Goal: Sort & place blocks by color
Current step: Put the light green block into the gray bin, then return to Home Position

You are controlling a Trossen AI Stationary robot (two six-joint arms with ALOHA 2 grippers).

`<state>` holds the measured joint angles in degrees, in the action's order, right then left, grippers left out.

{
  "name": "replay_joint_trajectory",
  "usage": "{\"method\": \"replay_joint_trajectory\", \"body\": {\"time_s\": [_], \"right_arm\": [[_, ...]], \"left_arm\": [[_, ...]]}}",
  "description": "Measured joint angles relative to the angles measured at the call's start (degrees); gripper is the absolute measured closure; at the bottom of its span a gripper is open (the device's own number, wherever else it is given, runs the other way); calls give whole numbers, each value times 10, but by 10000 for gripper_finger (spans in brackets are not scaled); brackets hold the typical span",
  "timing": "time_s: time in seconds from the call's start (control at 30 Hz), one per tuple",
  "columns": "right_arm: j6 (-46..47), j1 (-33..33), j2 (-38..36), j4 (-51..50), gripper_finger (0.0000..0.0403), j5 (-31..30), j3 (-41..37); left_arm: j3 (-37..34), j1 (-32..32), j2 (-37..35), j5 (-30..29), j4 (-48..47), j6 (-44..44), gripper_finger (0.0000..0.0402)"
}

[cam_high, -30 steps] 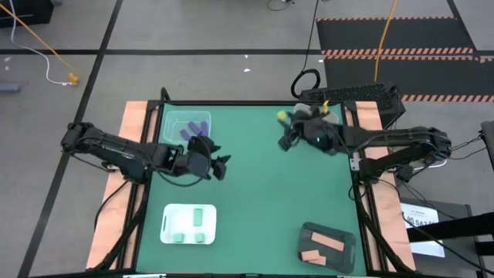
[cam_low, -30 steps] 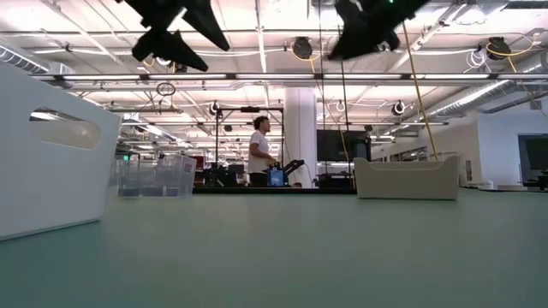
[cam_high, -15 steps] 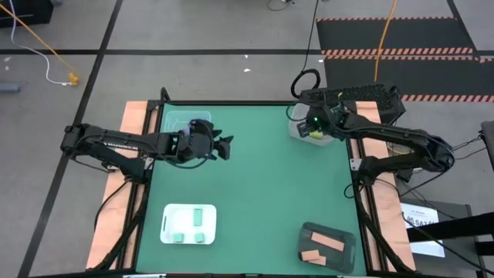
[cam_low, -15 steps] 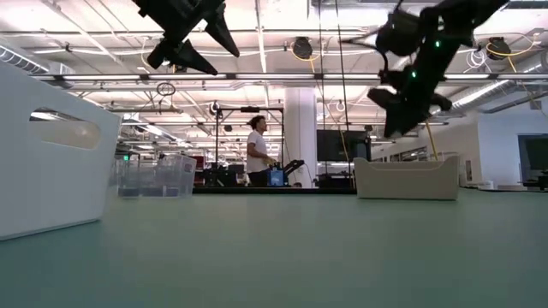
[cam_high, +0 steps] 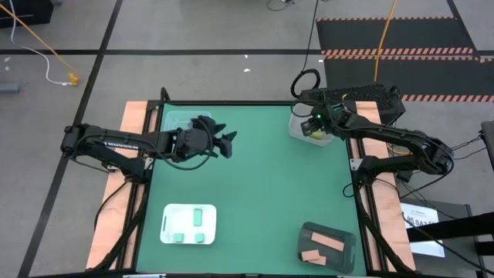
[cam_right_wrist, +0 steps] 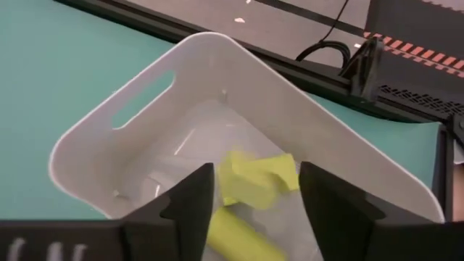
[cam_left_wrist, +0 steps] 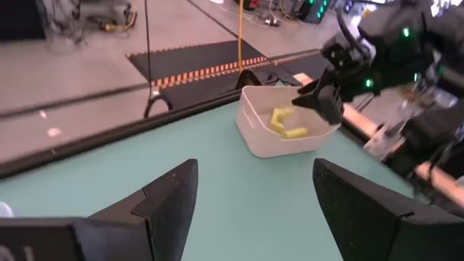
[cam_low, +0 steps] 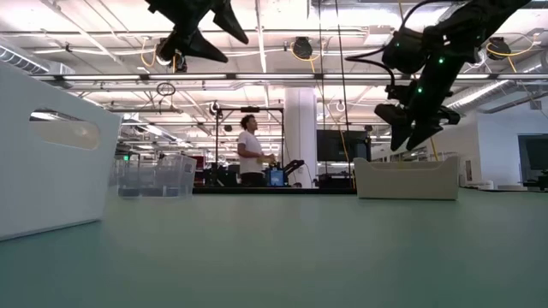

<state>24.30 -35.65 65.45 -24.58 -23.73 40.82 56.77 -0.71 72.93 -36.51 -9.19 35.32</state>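
Observation:
My right gripper hangs open, fingers down, over the white tub at the table's far right. Three yellow blocks lie in the tub below its fingers; they also show in the left wrist view. My left gripper is open and empty, raised above the table's far left, next to the clear tub, whose contents my left arm hides. Three mint green blocks lie in the white tray. Salmon pink blocks lie in the dark tray.
The white tray sits near the front left and the dark tray near the front right. Bare green mat lies between them. A person stands in the room far behind the table.
My right gripper has gone toward the table's far right corner with a yellow block and tipped its fingers down over the white tub; the block now lies in the tub. My left gripper has gone toward the far edge.

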Motion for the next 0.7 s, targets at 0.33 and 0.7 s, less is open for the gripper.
{"method": "replay_joint_trajectory", "body": {"time_s": [0.33,0.7], "right_arm": [[-61,-3,-23,0,142,0,0],[-98,-3,-123,8,138,0,0]], "left_arm": [[0,0,0,8,-2,-26,128],[0,3,-117,11,-186,-35,128]]}}
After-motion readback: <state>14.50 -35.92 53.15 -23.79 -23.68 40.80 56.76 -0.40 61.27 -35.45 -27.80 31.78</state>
